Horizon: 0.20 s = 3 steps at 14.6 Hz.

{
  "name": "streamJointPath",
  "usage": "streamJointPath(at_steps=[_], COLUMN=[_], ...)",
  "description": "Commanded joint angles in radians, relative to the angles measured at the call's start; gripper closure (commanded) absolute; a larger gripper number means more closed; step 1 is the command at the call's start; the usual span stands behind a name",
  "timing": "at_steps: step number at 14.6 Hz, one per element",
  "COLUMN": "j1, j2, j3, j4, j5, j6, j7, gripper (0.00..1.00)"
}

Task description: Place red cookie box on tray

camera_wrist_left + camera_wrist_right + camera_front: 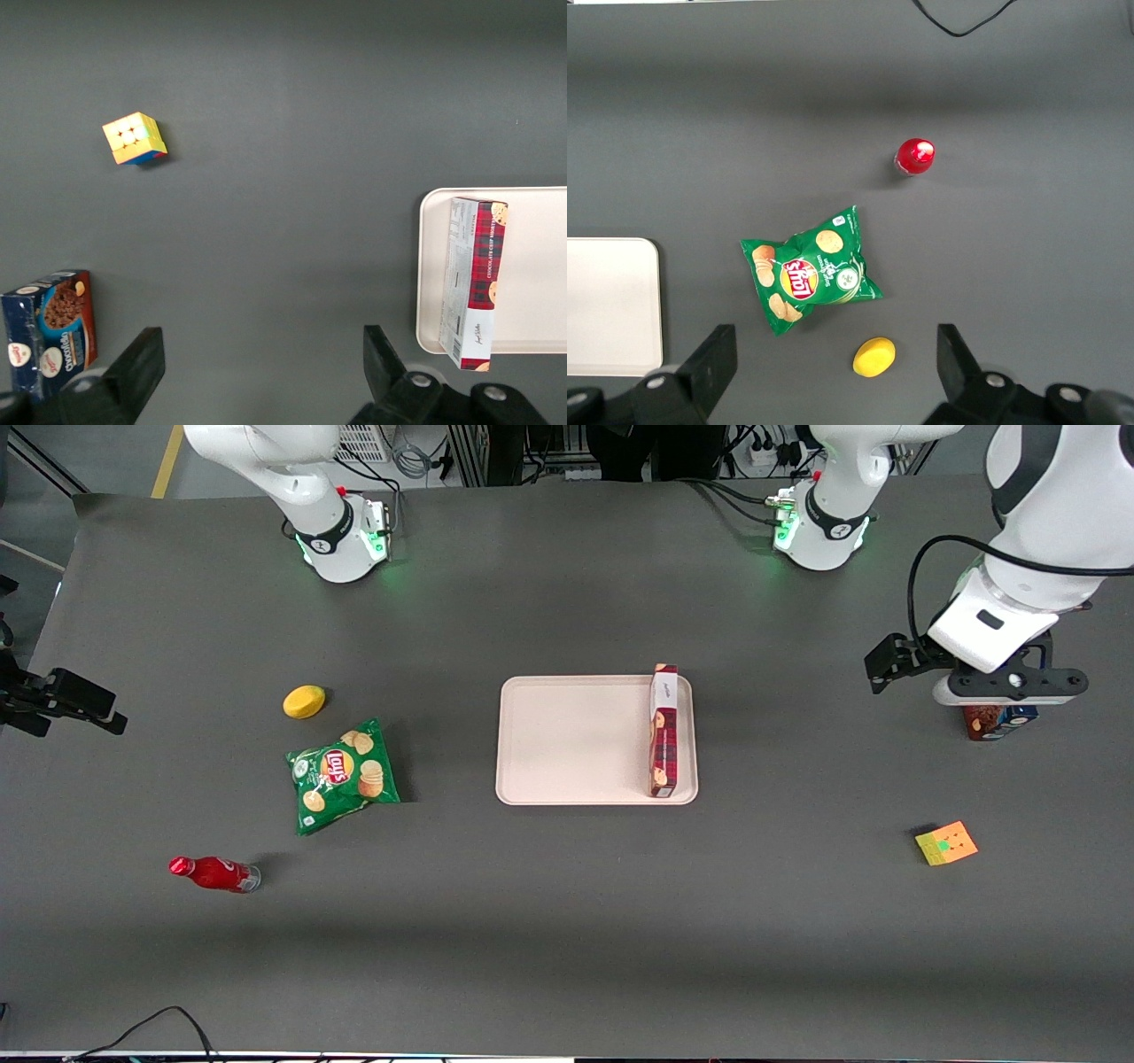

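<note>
The red cookie box (664,731) stands on its long narrow side on the tray (567,744), along the tray's short edge toward the working arm's end. It also shows in the left wrist view (475,279) on the tray (536,266). My left gripper (1010,682) hangs high above the table at the working arm's end, well away from the tray. In the left wrist view the gripper (261,354) is open and empty, with bare table between its fingertips (142,354).
A blue cookie box (999,722) stands under my gripper and shows in the left wrist view (49,328). A colour cube (946,843) lies nearer the front camera. Toward the parked arm's end lie a chips bag (344,775), a lemon (304,701) and a red bottle (213,874).
</note>
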Motion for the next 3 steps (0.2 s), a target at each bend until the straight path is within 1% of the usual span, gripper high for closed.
streamJointPath(at_steps=[1,3], j1=[-0.007,-0.009], j2=[0.016,0.026], j3=[0.015,0.015], j4=[0.038,0.058], j5=[-0.005,-0.005], j6=[-0.031,-0.051], j7=[0.031,0.031], gripper=[0.00,0.00])
